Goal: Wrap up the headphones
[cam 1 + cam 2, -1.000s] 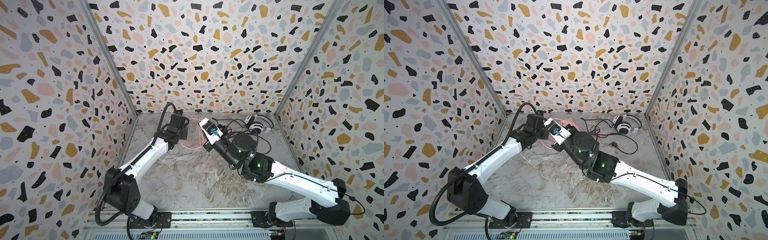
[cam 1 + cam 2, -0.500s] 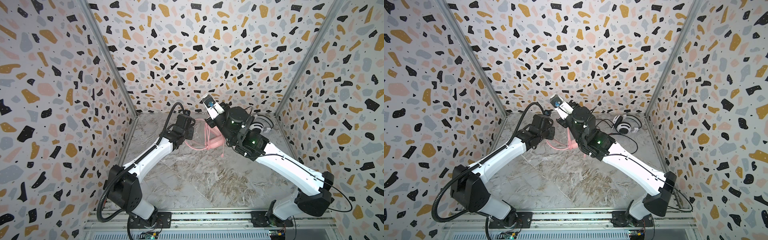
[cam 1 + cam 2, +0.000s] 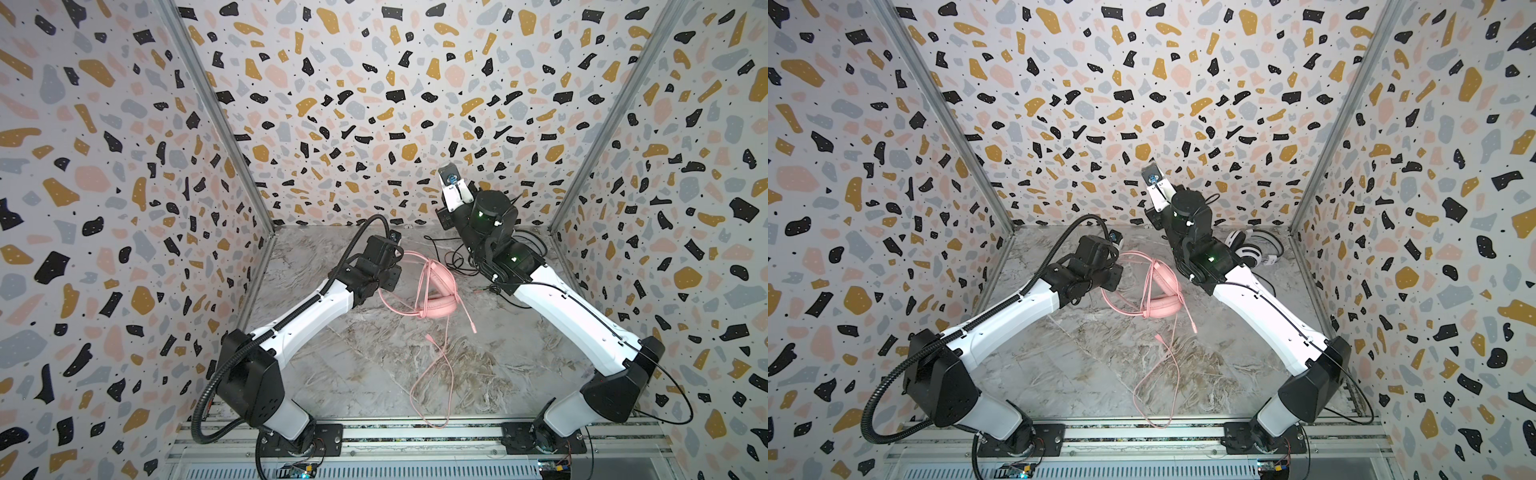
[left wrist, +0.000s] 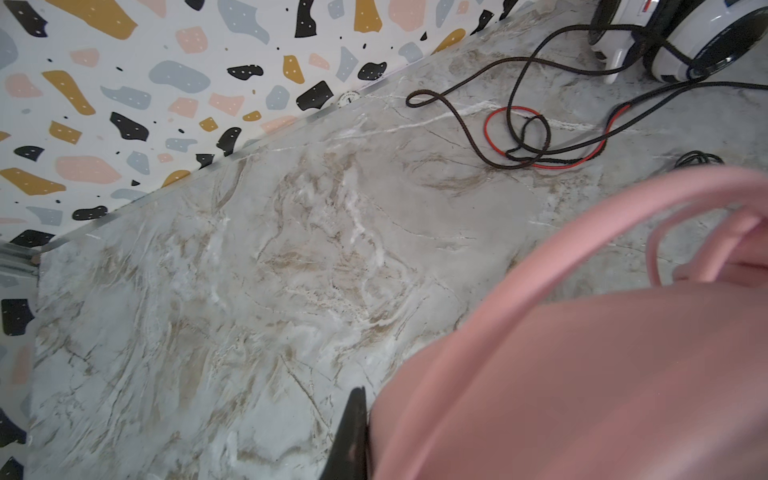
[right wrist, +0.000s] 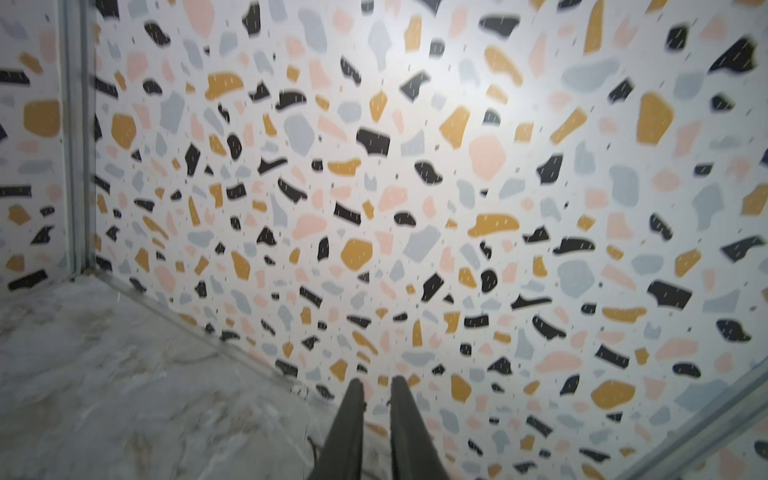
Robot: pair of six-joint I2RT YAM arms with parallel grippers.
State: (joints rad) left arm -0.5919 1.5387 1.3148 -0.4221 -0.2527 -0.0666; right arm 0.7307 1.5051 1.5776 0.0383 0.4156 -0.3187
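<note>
The left gripper clamps the pink headset; the right gripper hangs barely parted, empty

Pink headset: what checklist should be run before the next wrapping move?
1. Left fingers shut on the pink over-ear wired headset: ok.
2. Right fingers empty, slightly apart, aimed at the terrazzo-patterned wall: ok.
3. Long pink cord gathered: not ok, it trails loose to the front rail.
4. White-and-black over-ear headset, its thin black cords clear of the right arm: cannot tell.
</note>
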